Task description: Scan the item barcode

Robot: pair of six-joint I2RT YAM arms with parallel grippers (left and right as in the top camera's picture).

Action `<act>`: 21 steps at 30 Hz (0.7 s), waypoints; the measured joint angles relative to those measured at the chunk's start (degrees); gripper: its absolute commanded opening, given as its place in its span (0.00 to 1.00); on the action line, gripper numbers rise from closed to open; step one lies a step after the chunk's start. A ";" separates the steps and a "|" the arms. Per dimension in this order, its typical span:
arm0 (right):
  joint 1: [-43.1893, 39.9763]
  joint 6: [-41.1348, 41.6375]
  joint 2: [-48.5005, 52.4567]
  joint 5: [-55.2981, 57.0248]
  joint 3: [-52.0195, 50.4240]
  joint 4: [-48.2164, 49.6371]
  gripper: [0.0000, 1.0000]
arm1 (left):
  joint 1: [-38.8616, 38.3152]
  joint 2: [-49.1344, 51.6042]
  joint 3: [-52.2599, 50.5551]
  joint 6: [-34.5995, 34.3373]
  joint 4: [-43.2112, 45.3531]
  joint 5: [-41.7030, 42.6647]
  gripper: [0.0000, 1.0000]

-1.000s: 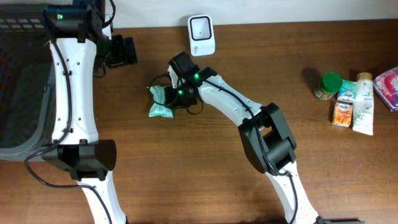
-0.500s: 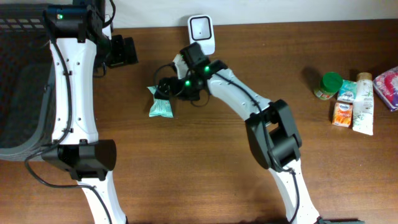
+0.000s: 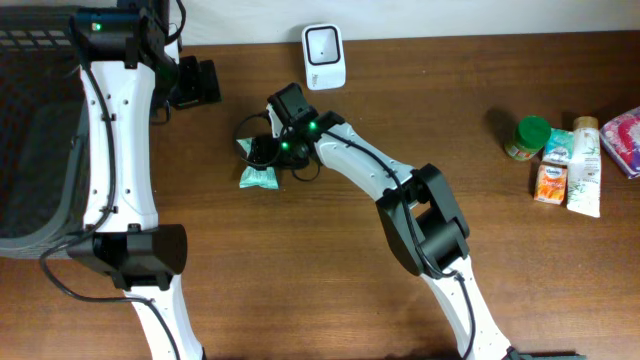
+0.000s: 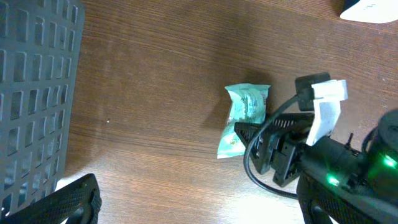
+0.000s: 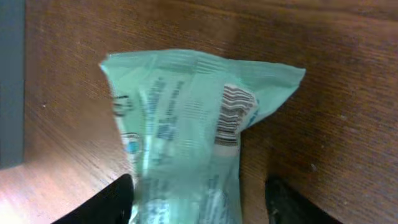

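From overhead we see the green packet lying flat on the surface, in its far left part. It lies a little short of the scanner, which stands at the far edge. The right gripper is down over the packet's near end. The left gripper hangs near the far left corner, beside the basket and well apart from the packet. Along the right edge sit a jar with a green lid, a small carton, a tube and a pink pack, close together.

In the left wrist view the packet lies on bare wood with the basket wall off to the left. The right gripper reaches onto the packet's lower end, with a dark finger across its edge. Both of the left gripper's own fingers show, at the bottom left and bottom right. That gripper stands wide open with nothing in it.

In the right wrist view the packet fills the frame with its barcode facing up. The right gripper is open and straddles the packet's near end. One finger sits right against one edge, and a strip of bare wood shows between the other finger and the packet, so nothing is clamped.
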 measured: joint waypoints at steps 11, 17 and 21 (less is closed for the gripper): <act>-9.55 -2.91 -3.58 0.79 0.94 -25.40 0.40 | 0.00 0.00 0.00 0.00 0.00 0.04 0.99; -17.90 -7.98 -5.97 8.72 0.96 -42.21 0.60 | 0.00 0.00 0.02 0.00 0.00 0.00 0.99; -18.34 -9.38 -6.23 11.17 7.19 -48.28 0.65 | 0.00 0.00 0.00 0.00 -0.04 0.02 0.99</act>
